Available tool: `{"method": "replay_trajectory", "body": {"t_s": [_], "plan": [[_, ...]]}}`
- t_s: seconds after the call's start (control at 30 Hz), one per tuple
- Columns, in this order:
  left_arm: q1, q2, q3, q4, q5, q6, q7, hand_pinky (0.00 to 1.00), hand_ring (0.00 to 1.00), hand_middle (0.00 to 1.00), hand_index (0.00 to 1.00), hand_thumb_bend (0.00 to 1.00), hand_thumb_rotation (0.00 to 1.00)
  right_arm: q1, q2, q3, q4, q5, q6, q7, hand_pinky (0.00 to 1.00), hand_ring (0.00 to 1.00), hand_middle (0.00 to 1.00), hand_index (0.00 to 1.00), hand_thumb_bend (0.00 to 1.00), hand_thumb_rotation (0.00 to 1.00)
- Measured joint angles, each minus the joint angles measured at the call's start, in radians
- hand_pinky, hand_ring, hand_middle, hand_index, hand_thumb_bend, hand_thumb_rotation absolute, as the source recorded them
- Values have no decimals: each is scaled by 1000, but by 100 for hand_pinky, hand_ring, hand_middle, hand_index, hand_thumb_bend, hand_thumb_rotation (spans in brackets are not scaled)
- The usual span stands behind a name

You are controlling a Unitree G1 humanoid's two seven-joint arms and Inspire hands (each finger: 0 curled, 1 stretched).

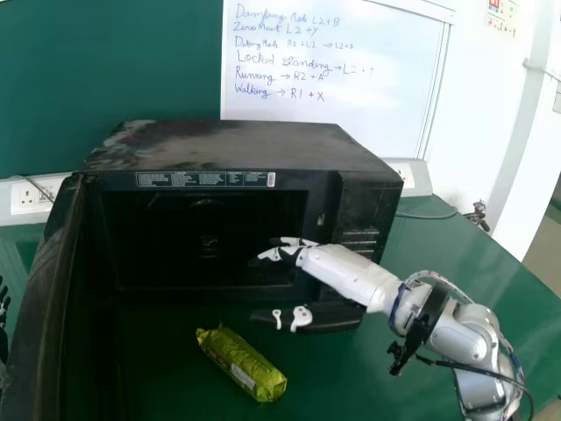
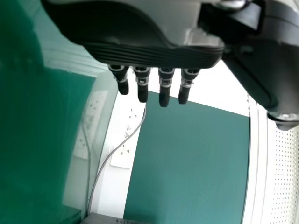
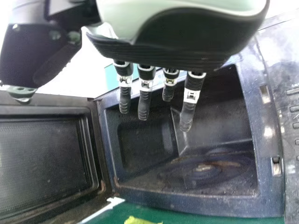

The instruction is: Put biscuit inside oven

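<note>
Biscuit packet, shiny yellow-green, elongated, lying on green table

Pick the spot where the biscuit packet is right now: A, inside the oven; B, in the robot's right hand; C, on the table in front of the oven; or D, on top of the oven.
C: the biscuit packet lies on the green table, in front of the oven, whose door stands open.
</note>
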Motion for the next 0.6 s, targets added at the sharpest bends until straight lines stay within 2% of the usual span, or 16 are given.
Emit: {"method": "replay_trajectory", "body": {"t_s": [0.3, 0.6], "plan": [[4, -10, -2, -27, 0, 11, 14, 83, 89, 91, 97, 100, 75, -19, -30, 24, -32, -33, 19, 36, 73, 82, 86, 87, 94, 53], [14, -16, -7, -53, 8, 19, 27, 83, 89, 91, 97, 99, 75, -59, -59, 62, -107, -87, 107, 119, 78, 85, 87, 88, 95, 57]]}}
